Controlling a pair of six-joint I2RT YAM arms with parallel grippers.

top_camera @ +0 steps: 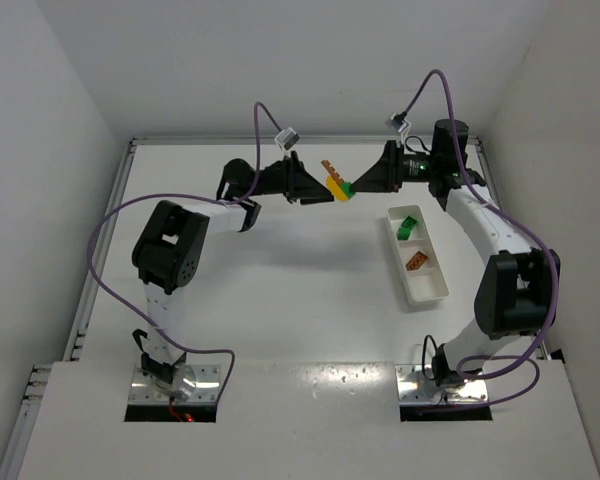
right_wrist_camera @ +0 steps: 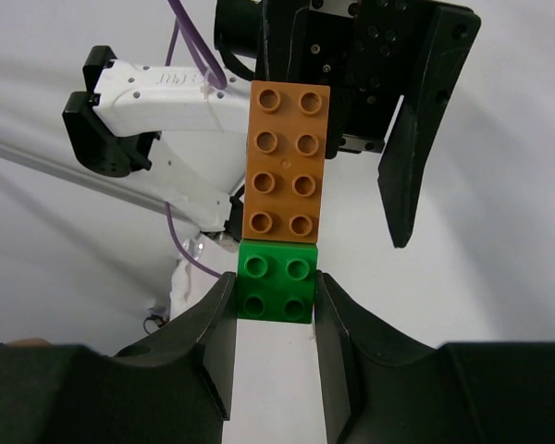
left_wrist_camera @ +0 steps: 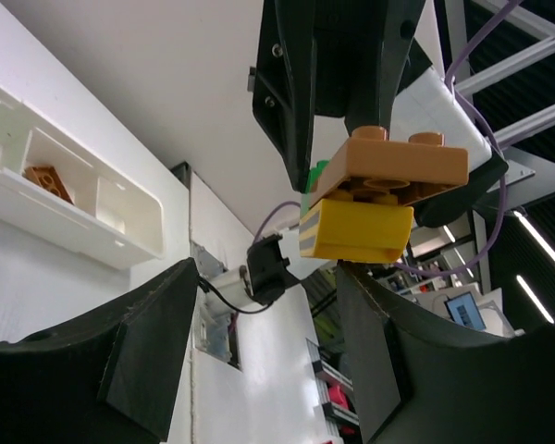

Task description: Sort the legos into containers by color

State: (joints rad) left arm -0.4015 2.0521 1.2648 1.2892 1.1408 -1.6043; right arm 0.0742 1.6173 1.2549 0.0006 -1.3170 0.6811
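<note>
A joined stack of legos hangs in the air between both grippers: an orange-brown brick [right_wrist_camera: 283, 162], a green brick [right_wrist_camera: 276, 289] and a yellow brick [left_wrist_camera: 356, 228]. My right gripper [right_wrist_camera: 276, 294] is shut on the green brick's sides. My left gripper [left_wrist_camera: 268, 277] is open, its fingertips just short of the yellow brick, whose corner is close to the right finger [left_wrist_camera: 398, 361]. From above, the stack [top_camera: 337, 185] sits between the left gripper [top_camera: 313, 190] and the right gripper [top_camera: 362, 184]. The white tray [top_camera: 430, 290] of containers holds a green lego [top_camera: 408, 224] and an orange-brown lego [top_camera: 417, 261] in separate compartments.
The tray lies on the white table at the right, next to the right arm [top_camera: 505, 290]. The left arm's elbow [top_camera: 170, 245] rises at the left. White walls enclose the table on three sides. Purple cables loop over both arms.
</note>
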